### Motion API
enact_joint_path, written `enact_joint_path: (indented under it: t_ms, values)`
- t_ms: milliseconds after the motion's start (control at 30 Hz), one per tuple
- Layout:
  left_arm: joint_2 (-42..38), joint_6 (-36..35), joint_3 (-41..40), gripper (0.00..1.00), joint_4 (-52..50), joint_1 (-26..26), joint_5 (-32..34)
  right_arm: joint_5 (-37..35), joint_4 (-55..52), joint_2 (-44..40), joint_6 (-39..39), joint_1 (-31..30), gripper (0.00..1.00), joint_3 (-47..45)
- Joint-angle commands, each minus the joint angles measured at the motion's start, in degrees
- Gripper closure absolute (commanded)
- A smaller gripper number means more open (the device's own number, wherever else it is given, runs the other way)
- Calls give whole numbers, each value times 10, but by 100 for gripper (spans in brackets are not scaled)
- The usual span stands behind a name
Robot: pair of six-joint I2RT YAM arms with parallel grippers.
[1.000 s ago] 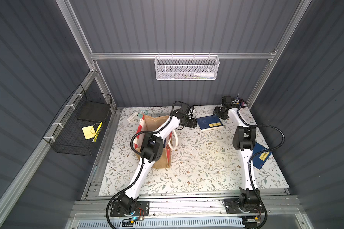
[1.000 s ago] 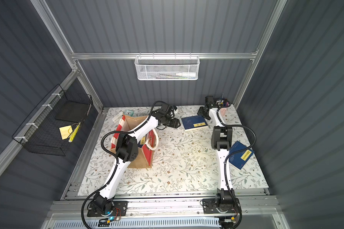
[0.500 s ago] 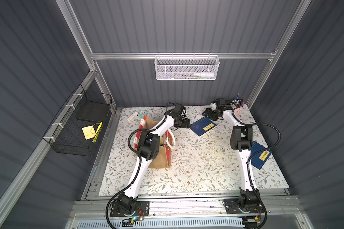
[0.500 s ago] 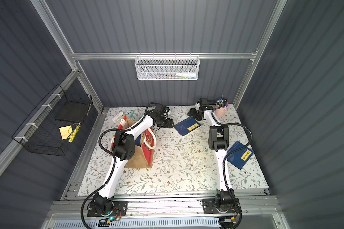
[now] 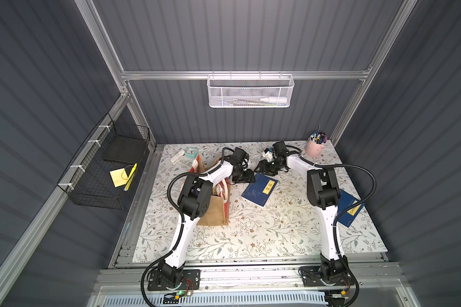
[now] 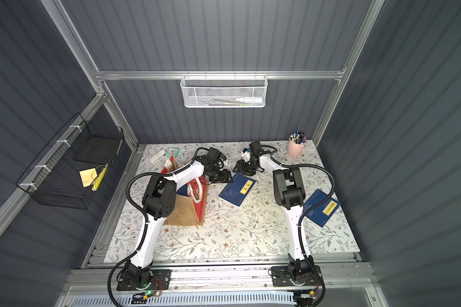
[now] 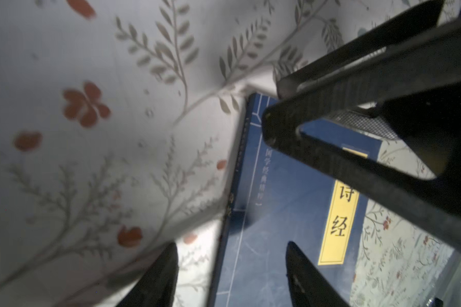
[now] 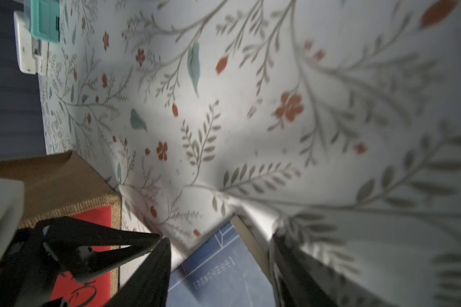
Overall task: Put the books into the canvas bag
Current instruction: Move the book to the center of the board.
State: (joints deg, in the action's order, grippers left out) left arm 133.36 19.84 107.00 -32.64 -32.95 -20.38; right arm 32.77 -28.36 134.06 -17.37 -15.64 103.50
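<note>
Book (image 5: pixel 258 189) lies flat beside bag (image 5: pixel 214 212); left gripper (image 7: pixel 231 243) and right gripper (image 8: pixel 220 238) straddle its corner, both part open, dragging the book toward the front.

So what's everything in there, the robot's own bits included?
books: three, navy with yellow labels; middle book lying flat, edge book partly under the right arm, third in the bag
canvas bag: one, tan with red sides; standing under the left arm
pen cup: one, pink; table's back corner
clock: one, teal; behind the bag
white block: one; beside the clock
mesh basket: one, white; back rail
wire basket: one, black; side wall
sticky note: one, yellow; in the wire basket
marker: one, yellow; beside the note
table: one, floral cloth
arms: two, white and black; front rail
left claw: black, open; over the middle book's edge
right claw: black, open; over that book's corner
</note>
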Motion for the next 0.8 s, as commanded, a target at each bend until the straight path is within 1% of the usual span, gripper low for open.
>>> enact_joint_path:
  t_ms: [0, 100, 200, 333, 400, 533, 633, 767]
  values:
    - [-31, 44, -60, 36, 27, -22, -34, 2, -5, -38, -6, -6, 39, -59]
    - [-59, 70, -105, 37, 52, -50, -39, -11, -2, -82, -17, -8, 39, -104]
    - [-87, 95, -143, 37, 73, -72, -33, -44, -31, -130, -26, -6, 37, -127]
    - [-135, 125, -197, 40, 106, -81, -9, -77, -64, -205, -40, -4, 35, -163]
    - [-153, 125, -212, 40, 108, -81, 2, -94, -71, -249, -50, -3, 34, -192]
    - [-171, 120, -222, 40, 94, -81, 8, -119, -62, -336, -97, -3, 33, -276]
    - [-179, 130, -234, 39, 101, -81, 6, -129, -43, -396, -140, -3, 33, -365]
    - [-181, 143, -250, 38, 120, -81, 0, -136, -10, -462, -179, -5, 36, -476]
